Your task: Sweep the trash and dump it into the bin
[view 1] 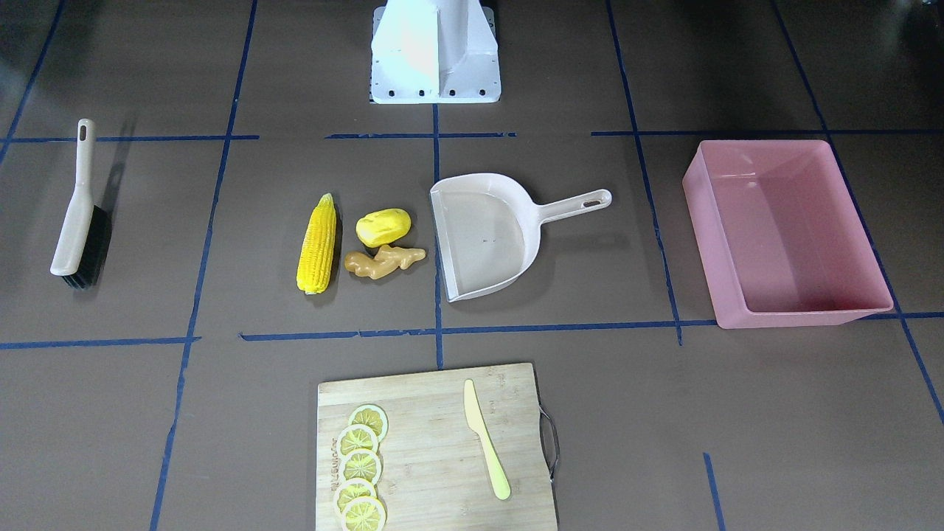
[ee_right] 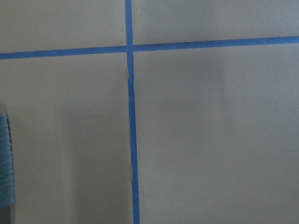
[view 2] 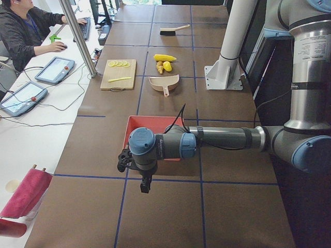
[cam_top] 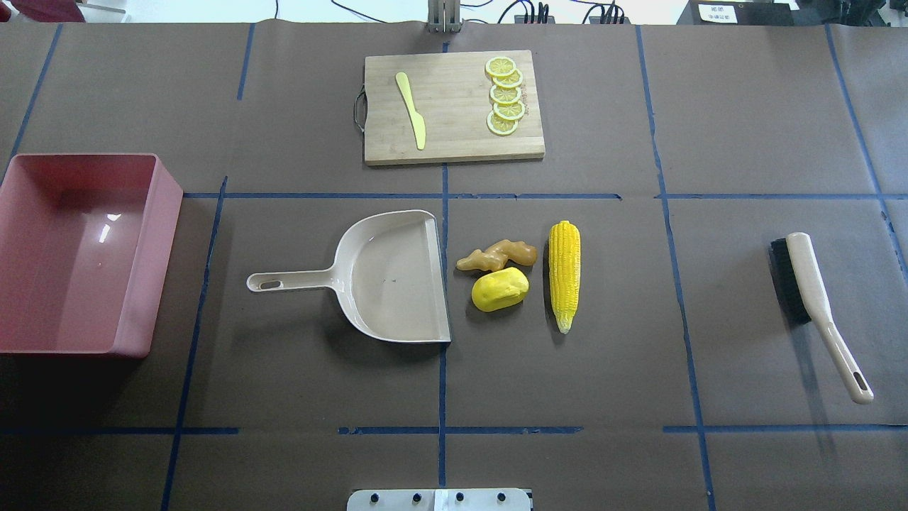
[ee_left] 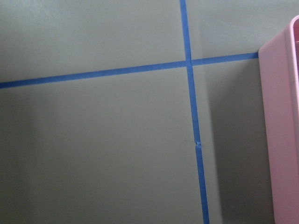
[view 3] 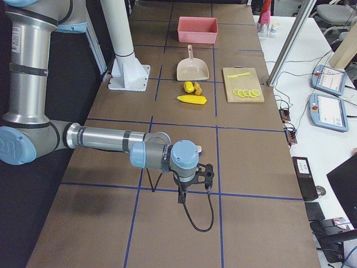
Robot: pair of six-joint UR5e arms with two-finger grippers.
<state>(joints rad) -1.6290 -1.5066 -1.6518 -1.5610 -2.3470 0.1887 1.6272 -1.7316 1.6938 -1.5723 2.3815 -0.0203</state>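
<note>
In the overhead view the trash lies at frame centre. The ginger root (cam_top: 496, 255) is right beside the potato (cam_top: 500, 289), and the corn cob (cam_top: 565, 275) lies just right of both, apart from them. The beige dustpan (cam_top: 390, 277) sits just to their left, its open mouth facing them. The pink bin (cam_top: 152, 270) stands at the left edge, well apart. A hand brush (cam_top: 816, 305) lies at far right.

At top centre a wooden cutting board (cam_top: 454, 135) carries lemon slices (cam_top: 505, 96) and a pale yellow knife (cam_top: 411, 110). Its burnt mark (view 1: 333, 457) is too small to read.

The left gripper (view 2: 145, 188) hangs near the bin and the right gripper (view 3: 182, 196) over the table. I cannot tell whether either's fingers are apart or together.
</note>
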